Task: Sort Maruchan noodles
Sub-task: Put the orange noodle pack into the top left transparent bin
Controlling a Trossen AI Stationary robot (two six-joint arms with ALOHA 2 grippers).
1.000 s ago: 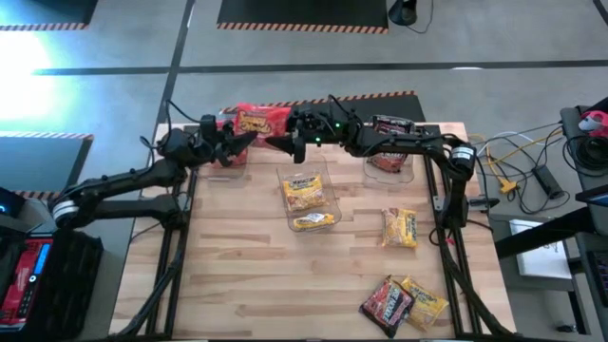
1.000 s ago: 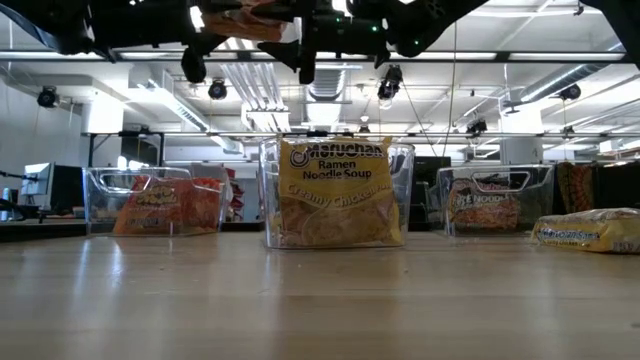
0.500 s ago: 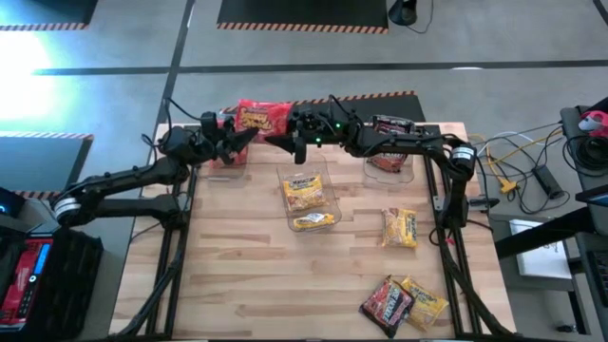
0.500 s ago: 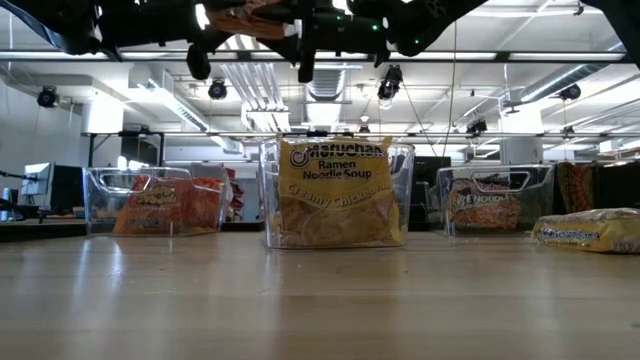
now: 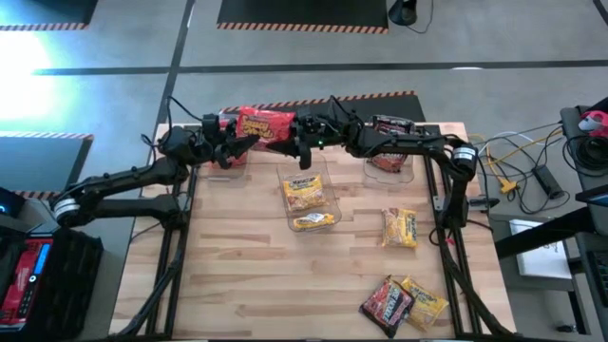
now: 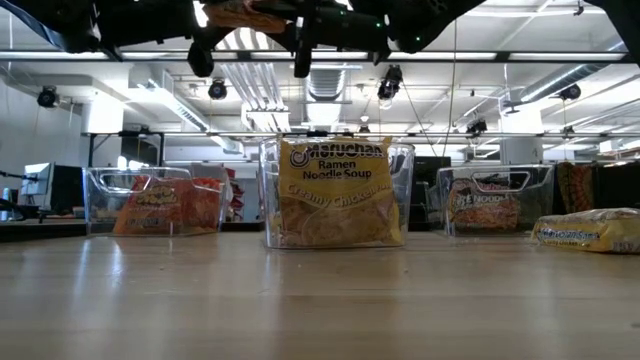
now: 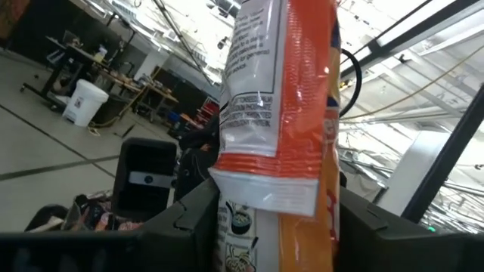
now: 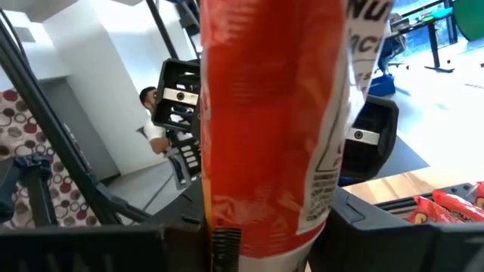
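While both arms meet high at the table's twelve o'clock edge, the left gripper [image 5: 249, 141] and right gripper [image 5: 296, 130] each pinch one red noodle packet [image 5: 265, 123] between them

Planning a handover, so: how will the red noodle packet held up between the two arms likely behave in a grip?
The red noodle packet keeps a flat shape in the air between the left claw and right claw, so it is probably fairly stiff and light. Its glossy, crinkled wrapper may slip.
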